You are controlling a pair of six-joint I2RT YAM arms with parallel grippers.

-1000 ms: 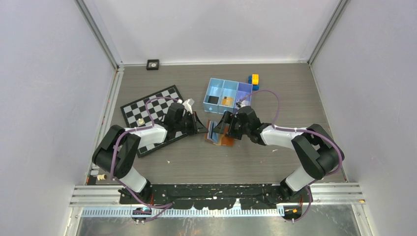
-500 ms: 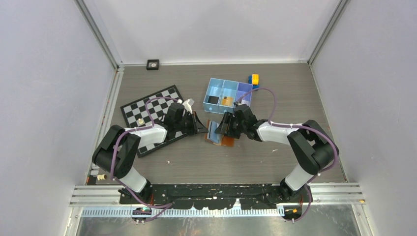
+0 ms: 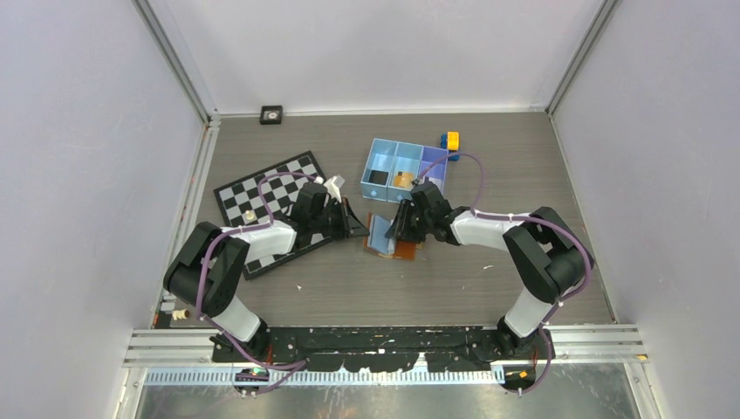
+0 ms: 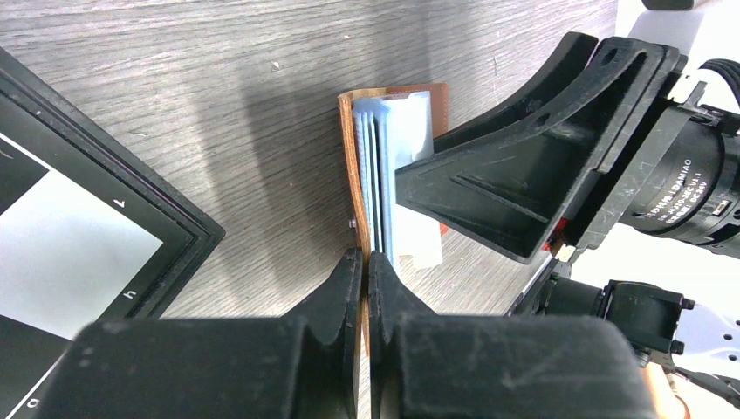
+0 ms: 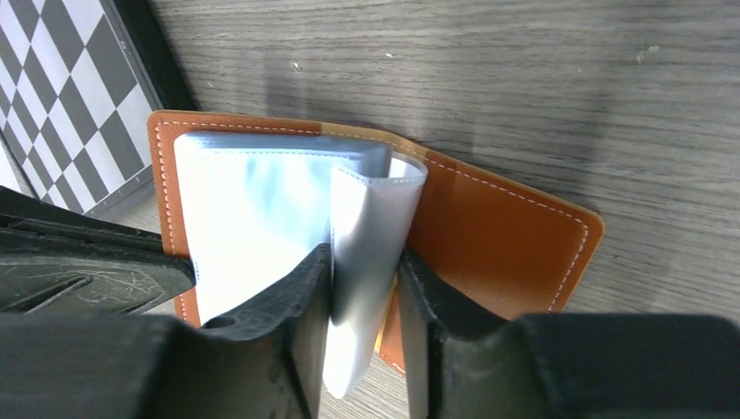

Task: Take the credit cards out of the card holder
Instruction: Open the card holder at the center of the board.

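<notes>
Spanning the floor of a booth with plain pale walls [image 3: 384, 52] and aluminium corner posts [image 3: 174, 61], a grey wood-grain table [image 3: 506, 166] carries everything. A black-framed black-and-white chessboard [image 3: 253, 188] lies at the left. A pale blue three-compartment plastic tray [image 3: 381, 144] sits towards the back, with a yellow-and-blue toy block [image 3: 452, 142] just beside its right end. A small square black object [image 3: 271, 114] rests at the back edge, left of centre.

The brown leather-like folding card holder [image 3: 403, 251] is on the table just in front of the tray, between the two arms, its covers spread apart. One stitched cover lies flat on the wood [image 5: 497, 236]. The other stands on edge [image 4: 353, 157], with pale grey-blue plastic leaves [image 4: 397, 148] fanned beside it.

The left pincer [image 4: 365, 262] comes in from the chessboard side. Its fingers are pressed together, nipping the upright brown cover at its raised edge.

The right pincer [image 5: 365, 257] reaches in from the opposite side, almost meeting the left one over the holder. Its fingers are part-way apart and stand on either side of one bowed leaf [image 5: 371, 218], which fills the gap and touches both inner faces. Whether they truly clamp it I cannot tell, nor whether a card sits inside that leaf.
</notes>
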